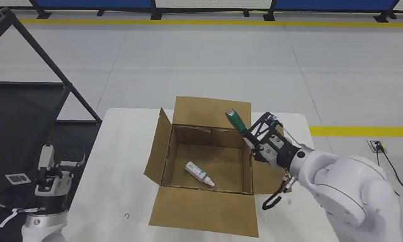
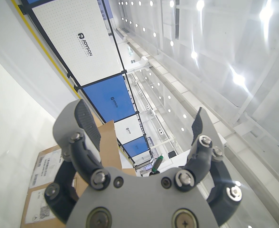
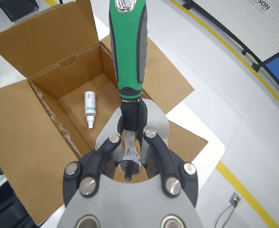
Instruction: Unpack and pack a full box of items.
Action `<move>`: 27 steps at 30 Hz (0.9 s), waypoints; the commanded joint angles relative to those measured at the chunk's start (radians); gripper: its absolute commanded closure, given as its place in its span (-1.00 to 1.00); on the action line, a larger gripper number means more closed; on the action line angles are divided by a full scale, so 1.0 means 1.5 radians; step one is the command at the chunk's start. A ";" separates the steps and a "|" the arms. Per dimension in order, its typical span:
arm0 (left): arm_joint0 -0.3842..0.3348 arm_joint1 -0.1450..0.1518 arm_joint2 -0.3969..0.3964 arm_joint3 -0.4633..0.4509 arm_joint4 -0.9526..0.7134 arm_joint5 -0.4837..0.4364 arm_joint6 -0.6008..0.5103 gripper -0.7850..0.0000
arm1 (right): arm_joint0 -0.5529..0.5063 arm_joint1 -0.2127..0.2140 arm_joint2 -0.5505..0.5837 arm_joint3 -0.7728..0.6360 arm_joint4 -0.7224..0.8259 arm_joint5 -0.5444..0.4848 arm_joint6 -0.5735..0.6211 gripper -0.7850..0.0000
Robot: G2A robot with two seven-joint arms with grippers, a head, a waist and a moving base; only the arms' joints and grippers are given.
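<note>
right tool [image 3: 131, 119] clamped on wrench [image 3: 128, 48] shank, handle axis running out past the fingertips, above box [image 1: 208, 210] right wall. bottle [image 1: 199, 173] lies flat on box floor, leftward. left tool [image 2: 140, 119] wide open, empty, well apart from box.

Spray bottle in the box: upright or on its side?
On its side. The spray bottle lies flat on the floor of the cardboard box, its full length visible from above.

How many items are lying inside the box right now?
1: a small spray bottle on the box floor. The green-handled ratchet is clamped in the right tool above the box, not inside. Near corners may hide more.
</note>
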 commanded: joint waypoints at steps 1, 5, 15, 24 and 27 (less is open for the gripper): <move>0.003 0.000 -0.006 0.002 -0.004 -0.001 0.000 -1.00 | 0.036 -0.007 -0.046 0.037 -0.007 0.013 -0.004 1.00; 0.006 0.000 -0.014 0.005 -0.009 -0.003 -0.003 -1.00 | 0.100 -0.024 -0.128 0.123 0.029 0.005 -0.005 1.00; 0.002 0.001 -0.023 0.013 -0.017 -0.001 -0.010 -1.00 | 0.229 -0.084 -0.313 0.372 0.056 0.015 -0.008 1.00; -0.008 0.002 -0.019 0.016 -0.014 0.006 -0.018 -1.00 | 0.286 -0.143 -0.414 0.587 0.075 0.004 -0.067 1.00; -0.010 0.002 -0.017 0.017 -0.011 0.008 -0.018 -1.00 | 0.299 -0.162 -0.435 0.632 0.084 0.001 -0.072 1.00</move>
